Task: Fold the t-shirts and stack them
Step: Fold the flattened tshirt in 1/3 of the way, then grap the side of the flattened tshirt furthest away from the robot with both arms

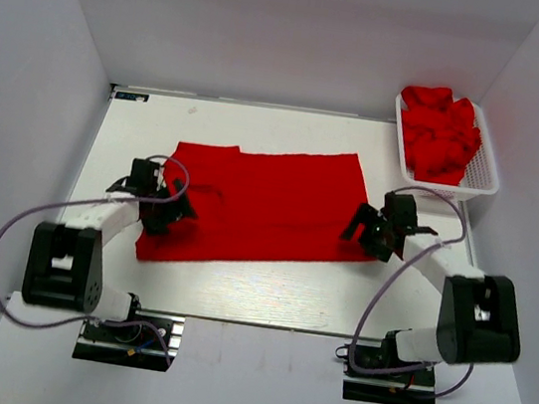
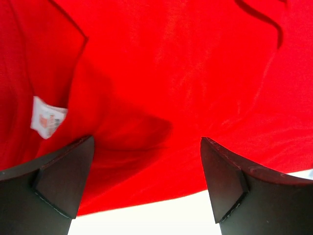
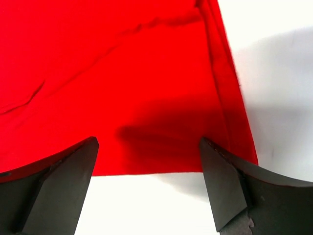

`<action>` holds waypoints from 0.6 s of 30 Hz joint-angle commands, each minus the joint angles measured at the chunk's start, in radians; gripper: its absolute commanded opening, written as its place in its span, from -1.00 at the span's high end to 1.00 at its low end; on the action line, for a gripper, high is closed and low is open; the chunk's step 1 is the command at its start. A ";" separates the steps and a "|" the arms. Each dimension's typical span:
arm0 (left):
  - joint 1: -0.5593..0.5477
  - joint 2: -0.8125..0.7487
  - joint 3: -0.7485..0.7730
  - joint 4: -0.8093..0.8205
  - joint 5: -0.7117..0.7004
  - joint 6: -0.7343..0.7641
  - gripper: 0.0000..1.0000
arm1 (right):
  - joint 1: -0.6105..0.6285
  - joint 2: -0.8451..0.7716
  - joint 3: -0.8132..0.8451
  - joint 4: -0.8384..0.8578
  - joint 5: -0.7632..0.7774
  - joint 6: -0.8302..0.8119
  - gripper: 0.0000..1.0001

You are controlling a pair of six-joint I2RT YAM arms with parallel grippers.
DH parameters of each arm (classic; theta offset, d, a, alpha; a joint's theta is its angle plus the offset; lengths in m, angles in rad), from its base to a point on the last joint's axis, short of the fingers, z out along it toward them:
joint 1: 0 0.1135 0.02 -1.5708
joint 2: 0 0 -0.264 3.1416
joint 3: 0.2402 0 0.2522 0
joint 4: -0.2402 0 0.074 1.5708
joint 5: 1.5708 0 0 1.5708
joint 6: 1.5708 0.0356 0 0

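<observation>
One red t-shirt lies spread flat across the middle of the white table. My left gripper is open just above the shirt's left end; in the left wrist view the red cloth and a white label lie ahead of the spread fingers. My right gripper is open over the shirt's right near corner; in the right wrist view the shirt's near edge lies between the fingers, the hem corner just beyond the right finger. Neither gripper holds anything. More red t-shirts are heaped in the basket.
A white mesh basket stands at the table's back right corner against the wall. White walls close in the table on the left, back and right. Bare white tabletop runs between the shirt and the arm bases.
</observation>
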 commanded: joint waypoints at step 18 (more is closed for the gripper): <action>0.020 0.171 0.555 -0.260 -0.337 0.045 -1.00 | 0.035 -0.116 0.270 -0.012 0.053 -0.153 -0.79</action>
